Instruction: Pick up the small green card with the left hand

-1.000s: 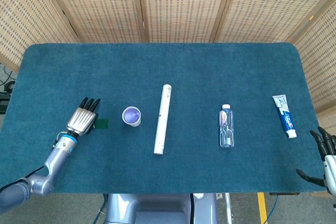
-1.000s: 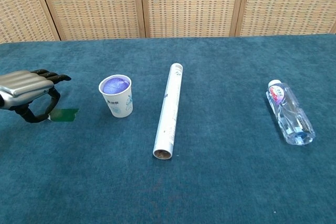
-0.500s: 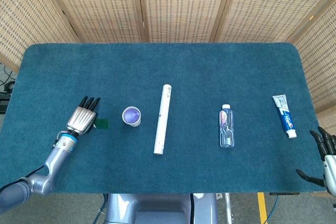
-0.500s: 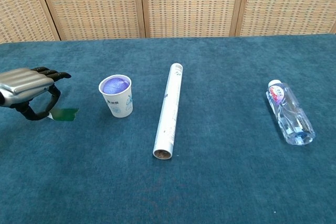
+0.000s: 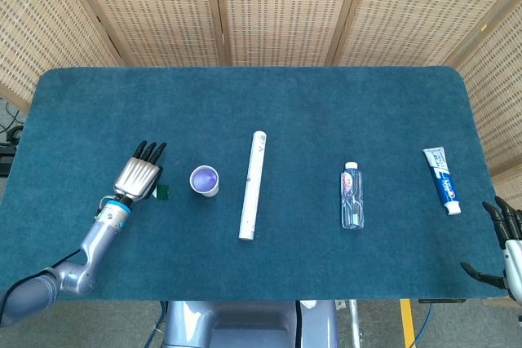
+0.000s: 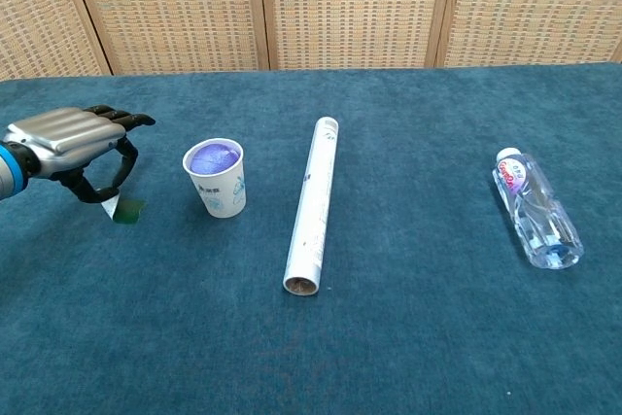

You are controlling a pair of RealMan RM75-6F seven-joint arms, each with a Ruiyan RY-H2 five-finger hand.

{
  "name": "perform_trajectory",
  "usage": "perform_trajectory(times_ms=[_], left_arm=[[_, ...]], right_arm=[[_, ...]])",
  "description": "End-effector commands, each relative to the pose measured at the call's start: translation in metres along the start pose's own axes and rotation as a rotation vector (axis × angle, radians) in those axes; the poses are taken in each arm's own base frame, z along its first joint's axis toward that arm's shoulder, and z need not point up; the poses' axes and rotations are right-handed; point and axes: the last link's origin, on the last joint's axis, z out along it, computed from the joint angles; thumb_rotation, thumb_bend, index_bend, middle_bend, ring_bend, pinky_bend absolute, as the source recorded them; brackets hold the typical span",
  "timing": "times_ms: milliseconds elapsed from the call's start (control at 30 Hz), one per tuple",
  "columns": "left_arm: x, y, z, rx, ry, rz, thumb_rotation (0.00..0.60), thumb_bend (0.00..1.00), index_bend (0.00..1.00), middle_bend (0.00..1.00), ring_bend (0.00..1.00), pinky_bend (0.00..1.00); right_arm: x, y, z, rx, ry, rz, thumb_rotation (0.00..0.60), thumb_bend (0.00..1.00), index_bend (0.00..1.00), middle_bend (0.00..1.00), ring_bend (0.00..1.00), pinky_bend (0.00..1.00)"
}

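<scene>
On the napped teal tabletop (image 5: 326, 112), the metal left hand (image 5: 140, 177) pinches one thin green card (image 6: 126, 210) at nine o'clock of one paper cup (image 6: 216, 177).

Bright, even light from overhead — soft, short shadows; both views sharp, no glare, no blur.

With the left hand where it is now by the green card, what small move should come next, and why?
Probably a short straight lift. In the chest view the left hand appears to pinch the small green card at its near edge, with that edge curled up and the rest still lying on the table. The paper cup stands close by on the right, so rising beats sliding sideways.
</scene>
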Motion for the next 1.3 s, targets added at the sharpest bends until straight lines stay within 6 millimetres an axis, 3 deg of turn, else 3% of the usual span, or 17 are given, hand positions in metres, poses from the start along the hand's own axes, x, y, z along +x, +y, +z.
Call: perform_trajectory(times_ms=[33, 300, 567, 933, 1067, 1200, 1300], left_arm=[[0.005, 0.006, 0.003, -0.013, 0.017, -0.014, 0.600, 0.50, 0.67, 0.00, 0.00, 0.00], [0.020, 0.022, 0.004, -0.056, 0.056, -0.037, 0.600, 0.50, 0.67, 0.00, 0.00, 0.00], [0.038, 0.025, -0.001, -0.072, 0.115, -0.055, 0.600, 0.49, 0.67, 0.00, 0.00, 0.00], [0.058, 0.012, -0.015, -0.051, 0.177, -0.094, 0.600, 0.49, 0.67, 0.00, 0.00, 0.00], [0.065, 0.001, -0.026, -0.026, 0.210, -0.131, 0.600, 0.43, 0.67, 0.00, 0.00, 0.00], [0.075, -0.011, -0.045, 0.000, 0.257, -0.197, 0.600, 0.33, 0.57, 0.00, 0.00, 0.00], [0.080, -0.020, -0.065, 0.023, 0.289, -0.256, 0.600, 0.26, 0.43, 0.00, 0.00, 0.00]], right_arm=[[0.000, 0.000, 0.000, 0.001, 0.001, 0.000, 0.600, 0.15, 0.00, 0.00, 0.00, 0.00], [0.001, 0.000, -0.001, 0.002, 0.004, 0.004, 0.600, 0.15, 0.00, 0.00, 0.00, 0.00], [0.001, -0.001, -0.002, 0.006, 0.003, 0.005, 0.600, 0.15, 0.00, 0.00, 0.00, 0.00], [0.001, -0.002, -0.003, 0.015, 0.002, 0.003, 0.600, 0.15, 0.00, 0.00, 0.00, 0.00], [0.002, -0.002, -0.003, 0.013, 0.006, 0.004, 0.600, 0.15, 0.00, 0.00, 0.00, 0.00], [0.002, -0.001, -0.003, 0.011, 0.006, 0.004, 0.600, 0.15, 0.00, 0.00, 0.00, 0.00], [0.002, -0.001, -0.003, 0.010, 0.008, 0.002, 0.600, 0.14, 0.00, 0.00, 0.00, 0.00]])
